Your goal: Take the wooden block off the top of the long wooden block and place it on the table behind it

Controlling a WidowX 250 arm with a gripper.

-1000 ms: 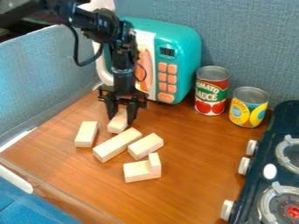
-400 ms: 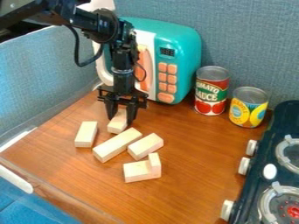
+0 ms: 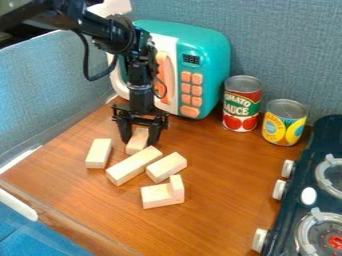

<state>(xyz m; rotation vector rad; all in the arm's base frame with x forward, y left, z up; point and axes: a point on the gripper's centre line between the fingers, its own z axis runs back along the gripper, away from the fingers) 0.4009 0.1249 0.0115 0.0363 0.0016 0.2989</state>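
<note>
Your gripper (image 3: 139, 141) hung low over the table (image 3: 220, 185), its fingers set wide, one to each side of a wooden block (image 3: 137, 140). That block lay directly beneath the gripper, between the fingers; you could not tell whether either pad pressed on it. If only one pad had met the wood, closing could have pushed or twisted the block instead of gripping it squarely.

The long block (image 3: 133, 165) lay just in front of the gripper, on the camera side, its far end very near the straddled one. With so little room there, a slight forward drift could have shoved the two together or caught a fingertip on that end. The loose block (image 3: 99, 153) lay near, to the view's left of the gripper, where a sideways swing at this height could have knocked it. The short block (image 3: 166, 167) sat beyond the long one, so a push could have carried through to it. The toy microwave (image 3: 202, 75) stood close behind the gripper, and backing up low risked a bump.
</note>
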